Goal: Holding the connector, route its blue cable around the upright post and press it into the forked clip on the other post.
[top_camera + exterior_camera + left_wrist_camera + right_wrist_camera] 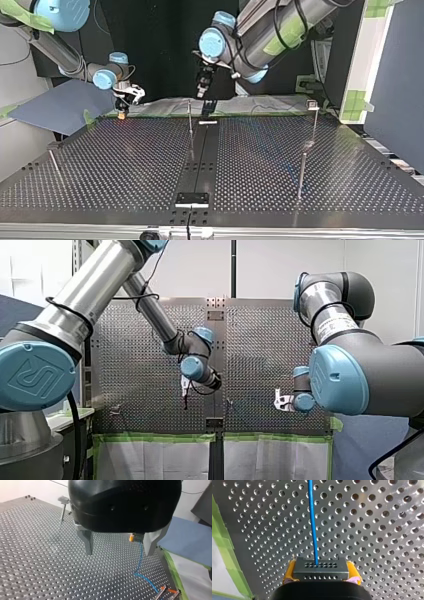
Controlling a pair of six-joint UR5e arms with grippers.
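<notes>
The black connector (pixel 320 568) sits between the yellow pads of my right gripper (pixel 321 566), which is shut on it. Its blue cable (pixel 312 522) runs straight ahead over the perforated table. In the left wrist view the cable (pixel 140 555) drops from the connector to a small fixture (pixel 167 593) on the table. My left gripper (pixel 120 552) hangs open above the plate, its metal fingers (pixel 88 542) holding nothing. A thin upright post (pixel 190 119) stands near the table's middle. A post with a clip head (pixel 313 105) stands at the top view's right.
Two more thin posts (pixel 301 170) (pixel 55 166) rise from the perforated plate (pixel 125 165). A black strip (pixel 200 155) runs down the middle. Green tape (pixel 150 437) edges the table. A blue sheet (pixel 60 107) lies beyond the plate near my right gripper (pixel 121 112).
</notes>
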